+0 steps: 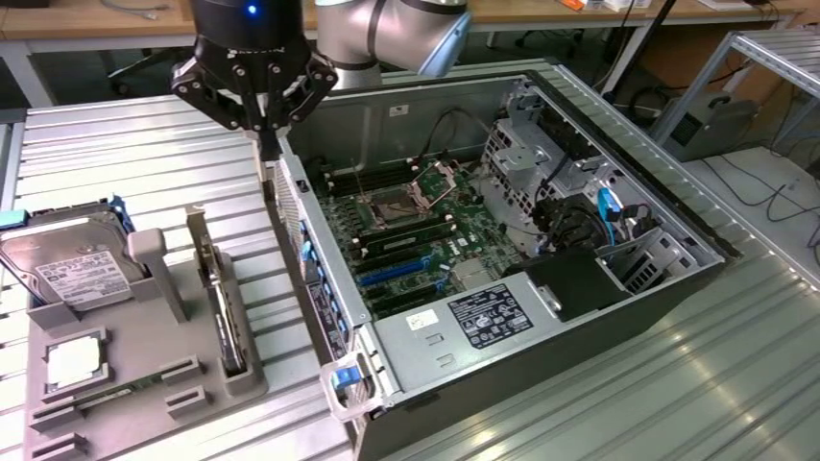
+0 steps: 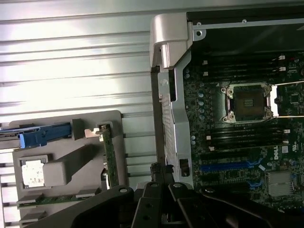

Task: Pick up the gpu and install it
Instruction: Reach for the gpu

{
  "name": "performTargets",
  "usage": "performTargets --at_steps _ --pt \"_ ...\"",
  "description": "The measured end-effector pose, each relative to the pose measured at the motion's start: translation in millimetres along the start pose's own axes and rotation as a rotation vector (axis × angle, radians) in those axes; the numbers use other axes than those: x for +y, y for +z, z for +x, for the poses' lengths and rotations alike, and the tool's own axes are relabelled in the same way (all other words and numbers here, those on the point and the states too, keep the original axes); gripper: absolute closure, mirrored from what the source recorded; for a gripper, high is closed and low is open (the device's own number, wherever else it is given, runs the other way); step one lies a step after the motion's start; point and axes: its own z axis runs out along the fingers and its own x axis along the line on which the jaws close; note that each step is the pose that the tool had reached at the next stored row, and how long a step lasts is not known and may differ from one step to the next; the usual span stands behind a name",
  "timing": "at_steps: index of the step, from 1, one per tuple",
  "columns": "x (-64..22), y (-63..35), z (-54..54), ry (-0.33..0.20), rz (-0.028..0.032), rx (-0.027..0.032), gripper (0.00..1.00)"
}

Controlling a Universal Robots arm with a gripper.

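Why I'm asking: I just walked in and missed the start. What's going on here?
A robot arm is working on getting the gpu into the open computer case. Nothing has been picked up: the gpu stands on edge in the gray holder tray beside the case. The pincer hovers shut and empty above the case wall nearest the tray.

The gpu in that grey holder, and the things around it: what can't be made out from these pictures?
- gpu, exterior view: it stands edge-on, so its faces are hidden, and the grey holder covers its lower edge.
- gpu, wrist view: the gripper body hides one end.
- hard drive, exterior view: the label print is too small to read.
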Motion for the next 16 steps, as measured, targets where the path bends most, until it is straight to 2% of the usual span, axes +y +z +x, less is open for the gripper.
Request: performTargets --at_steps 6,16 --pt "-0.5 0.1 6.3 0.000 0.0000 -0.0001 0.89" --pt "-1.9 0.1 22.8 0.000 -0.0001 -0.0001 0.89"
